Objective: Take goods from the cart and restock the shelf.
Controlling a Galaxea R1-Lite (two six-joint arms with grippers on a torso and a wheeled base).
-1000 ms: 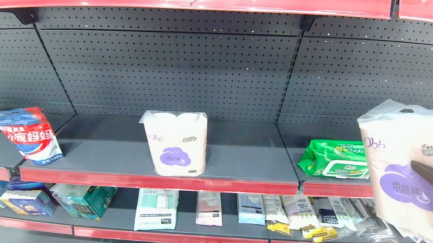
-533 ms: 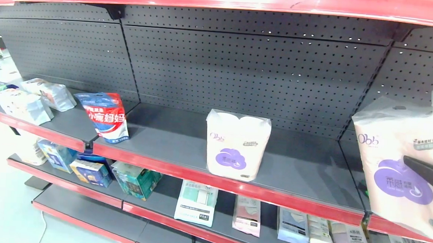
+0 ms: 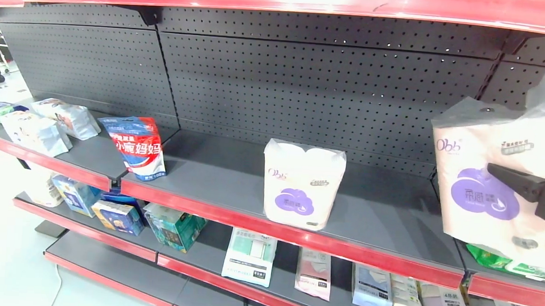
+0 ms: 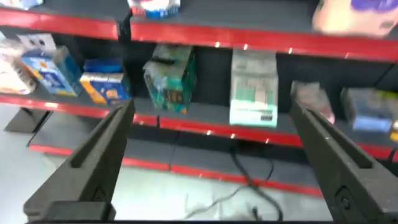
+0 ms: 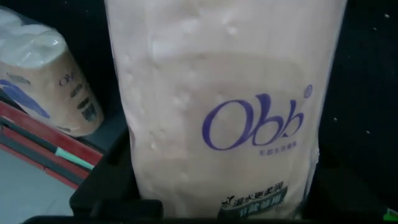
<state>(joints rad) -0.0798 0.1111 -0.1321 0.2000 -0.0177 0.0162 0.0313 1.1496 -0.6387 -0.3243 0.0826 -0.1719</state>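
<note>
Step in hand, as I judge it: set the held pack (image 3: 478,145) of paper rolls onto the middle shelf (image 3: 381,210). The pack hangs upright at the right edge of the head view, above shelf level, resting on nothing. Under its lower corner a green wipes pack (image 3: 488,257) lies in the next bay.

Doing it well:
- Bare shelf lies between the standing pack (image 3: 302,185) at frame centre and the held one. Aim there.
- Carry it in over the shelf's red front lip, keeping it upright with the printed face forward like its twin.
- Lower until the base sits flat, and only then let go. The wrapper looks soft and loose at the top, so a tilted release could topple it.
- Leave a gap beside the twin so the fingers can draw out without knocking it.

Right gripper (image 5: 224,202): the fingers are clamped on the pack, much closer together than its front face is wide. One dark finger (image 3: 509,177) lies across the purple print on the front face.

Left gripper (image 4: 211,106): the fingers are spread wide, with nothing between them and touching nothing. Past them are the lower shelves (image 4: 186,121) with boxed goods.

The red-and-blue pouch (image 3: 135,146), left of centre, stands well apart from the target spot and poses no obstacle.
</note>
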